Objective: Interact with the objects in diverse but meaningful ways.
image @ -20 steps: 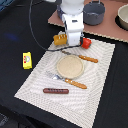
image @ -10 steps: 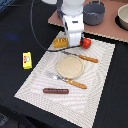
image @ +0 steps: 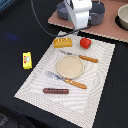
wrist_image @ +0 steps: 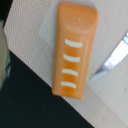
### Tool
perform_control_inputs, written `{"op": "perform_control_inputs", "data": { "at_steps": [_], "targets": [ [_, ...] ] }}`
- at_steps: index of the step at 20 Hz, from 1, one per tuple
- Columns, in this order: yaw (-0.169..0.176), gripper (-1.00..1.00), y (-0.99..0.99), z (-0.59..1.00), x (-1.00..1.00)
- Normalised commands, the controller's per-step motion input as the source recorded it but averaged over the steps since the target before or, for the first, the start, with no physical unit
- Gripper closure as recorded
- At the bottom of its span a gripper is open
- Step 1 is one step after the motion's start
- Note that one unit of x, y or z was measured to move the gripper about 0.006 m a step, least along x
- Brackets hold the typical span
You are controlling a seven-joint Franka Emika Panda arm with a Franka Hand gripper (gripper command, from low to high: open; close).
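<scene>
The golden scored bread loaf (image: 62, 42) lies flat on the striped placemat (image: 37, 85), near its far corner. In the wrist view the bread loaf (wrist_image: 75, 50) fills the middle, and a fingertip shows at the left edge. My gripper (image: 81, 25) hangs above and just behind the loaf, apart from it, and its jaws are too blurred to read. The red tomato (image: 85, 43) sits beside the loaf. A yellow printed packet (image: 27, 60) lies on the black table, off the mat. The thin brown sausage (image: 55, 91) rests near the mat's front edge.
A round tan plate (image: 69, 66) sits mid-mat between an orange-handled knife (image: 80, 56) and fork (image: 67, 80). The knife blade (wrist_image: 112, 60) shows next to the loaf. Behind the arm stands a grey pan (image: 97, 12) on a brown board, with a bowl (image: 122, 17) at the exterior view's right.
The arm has risen from low over the bread loaf to well above it. The loaf stays on the mat in about the same spot.
</scene>
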Motion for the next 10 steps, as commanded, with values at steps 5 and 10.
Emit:
{"op": "perform_control_inputs", "data": {
  "at_steps": [5, 10],
  "targets": [
    [-0.007, -1.00, -0.87, 0.09, -0.21],
    [-0.022, -1.00, -0.79, -0.02, -0.45]
  ]
}}
